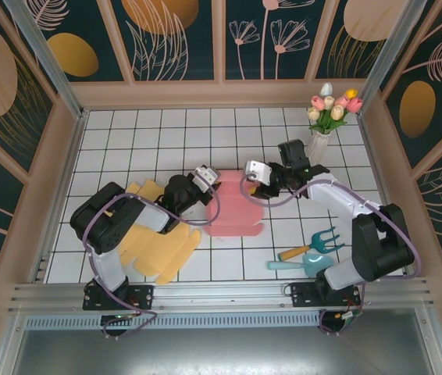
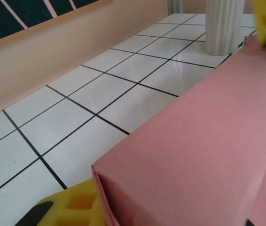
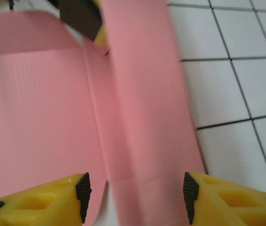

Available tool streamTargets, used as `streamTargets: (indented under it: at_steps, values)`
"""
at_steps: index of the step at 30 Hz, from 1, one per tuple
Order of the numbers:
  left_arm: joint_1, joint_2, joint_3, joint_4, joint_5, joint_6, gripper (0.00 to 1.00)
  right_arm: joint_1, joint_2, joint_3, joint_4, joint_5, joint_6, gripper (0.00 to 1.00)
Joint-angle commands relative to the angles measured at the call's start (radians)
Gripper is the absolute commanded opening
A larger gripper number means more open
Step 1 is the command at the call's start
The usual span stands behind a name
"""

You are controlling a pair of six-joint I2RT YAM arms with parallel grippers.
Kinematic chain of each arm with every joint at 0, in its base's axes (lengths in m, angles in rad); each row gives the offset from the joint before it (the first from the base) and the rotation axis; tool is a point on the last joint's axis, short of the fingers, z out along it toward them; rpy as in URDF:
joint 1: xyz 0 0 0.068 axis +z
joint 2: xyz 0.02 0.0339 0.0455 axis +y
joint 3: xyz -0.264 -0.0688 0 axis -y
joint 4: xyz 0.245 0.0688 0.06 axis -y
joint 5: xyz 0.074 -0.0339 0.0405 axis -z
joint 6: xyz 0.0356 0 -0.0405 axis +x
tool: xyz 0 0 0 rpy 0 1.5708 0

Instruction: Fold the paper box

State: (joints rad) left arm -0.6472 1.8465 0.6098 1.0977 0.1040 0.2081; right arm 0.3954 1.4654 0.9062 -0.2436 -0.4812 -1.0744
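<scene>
One pink paper box [image 1: 237, 212] between left hand [image 1: 213, 190] and right hand [image 3: 135, 190]

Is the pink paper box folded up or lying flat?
Partly folded: the pink box has one side panel raised; the rest lies flat.

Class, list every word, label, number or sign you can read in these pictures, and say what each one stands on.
None: there is no readable text in these pictures.
The pink paper box, yellow sheet, white vase, garden fork and trowel are plain.
The wall panels carry only flower patterns, no lettering.
</scene>
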Motion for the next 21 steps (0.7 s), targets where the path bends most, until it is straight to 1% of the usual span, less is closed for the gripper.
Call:
streamTargets:
  at_steps: [1, 2, 4, 7, 9, 12, 14, 16, 17, 20, 21]
  values:
    - [-0.001, 0.033, 0.009, -0.035, -0.073, -0.026, 0.12, 0.022, -0.058, -0.068, 0.144, 0.1, -0.035, 0.55]
    - [-0.002, 0.034, 0.014, -0.039, -0.088, -0.035, 0.12, 0.041, -0.077, -0.104, 0.213, 0.146, -0.041, 0.55]
    - [-0.001, 0.041, 0.032, -0.061, -0.102, -0.053, 0.12, 0.101, -0.116, -0.222, 0.435, 0.281, -0.092, 0.55]
    - [-0.002, 0.046, 0.046, -0.081, -0.109, -0.067, 0.12, 0.172, -0.115, -0.345, 0.742, 0.444, -0.181, 0.56]
    - [-0.001, 0.045, 0.05, -0.088, -0.11, -0.068, 0.12, 0.199, -0.09, -0.377, 0.863, 0.514, -0.217, 0.55]
    - [-0.002, 0.041, 0.044, -0.084, -0.104, -0.067, 0.12, 0.22, -0.045, -0.402, 0.961, 0.58, -0.259, 0.51]
    - [-0.002, 0.043, 0.042, -0.084, -0.104, -0.065, 0.12, 0.232, -0.018, -0.428, 1.057, 0.618, -0.287, 0.5]
    - [-0.003, 0.047, 0.047, -0.091, -0.104, -0.062, 0.12, 0.239, -0.011, -0.462, 1.159, 0.63, -0.31, 0.5]
    - [-0.002, 0.051, 0.052, -0.097, -0.108, -0.059, 0.12, 0.243, -0.023, -0.467, 1.156, 0.617, -0.307, 0.5]
    - [-0.002, 0.063, 0.064, -0.105, -0.123, -0.059, 0.12, 0.243, -0.087, -0.455, 1.05, 0.559, -0.26, 0.51]
    - [-0.002, 0.066, 0.066, -0.105, -0.124, -0.058, 0.12, 0.242, -0.096, -0.456, 1.057, 0.553, -0.252, 0.51]
